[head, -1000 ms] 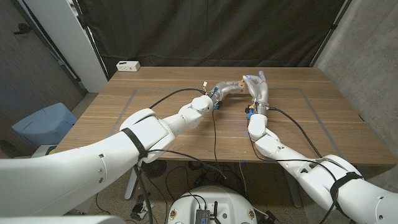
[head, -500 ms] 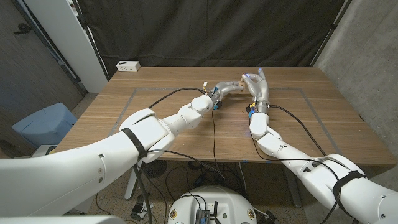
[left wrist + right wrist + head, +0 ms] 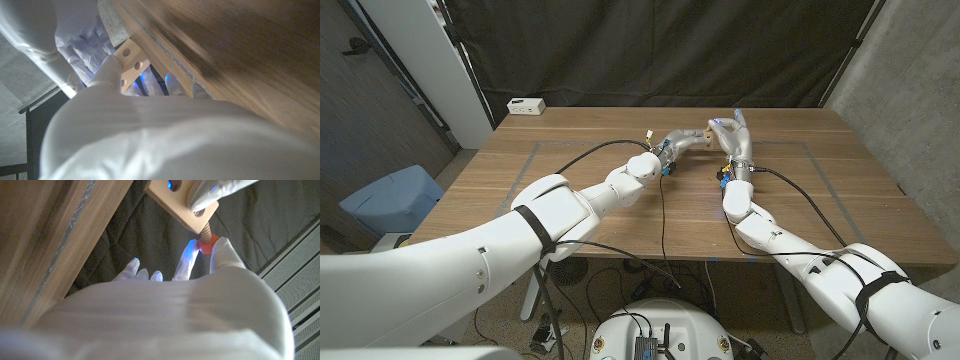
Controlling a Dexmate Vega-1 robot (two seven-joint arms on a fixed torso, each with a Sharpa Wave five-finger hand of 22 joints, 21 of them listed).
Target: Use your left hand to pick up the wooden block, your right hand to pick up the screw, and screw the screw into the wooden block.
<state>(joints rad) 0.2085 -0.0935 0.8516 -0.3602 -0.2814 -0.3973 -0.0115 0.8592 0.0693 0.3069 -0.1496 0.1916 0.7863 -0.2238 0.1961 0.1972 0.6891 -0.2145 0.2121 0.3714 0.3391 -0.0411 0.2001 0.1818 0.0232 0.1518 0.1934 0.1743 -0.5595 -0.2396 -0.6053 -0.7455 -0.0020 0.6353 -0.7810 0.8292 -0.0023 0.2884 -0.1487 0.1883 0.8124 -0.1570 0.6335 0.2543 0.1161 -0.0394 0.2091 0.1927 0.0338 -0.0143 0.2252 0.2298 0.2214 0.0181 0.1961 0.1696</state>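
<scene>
Above the table's far middle, my left hand point(image 3: 680, 139) grips the pale wooden block point(image 3: 705, 133), which has round holes in its face point(image 3: 131, 57). My right hand point(image 3: 733, 138) is right beside it, fingers up. In the right wrist view my right hand's fingertips point(image 3: 221, 248) pinch the red head of the screw point(image 3: 205, 242). Its threaded shaft is partly inside a hole in the wooden block point(image 3: 170, 197). A finger of my left hand point(image 3: 212, 191) lies across the block's end.
A small white box point(image 3: 527, 104) sits at the wooden table's point(image 3: 600, 210) far left corner. A blue bin point(image 3: 390, 200) stands on the floor to the left. A black curtain hangs behind the table. Cables run along both forearms.
My right hand has barely moved at the block. My left hand and the block stay where they were.
</scene>
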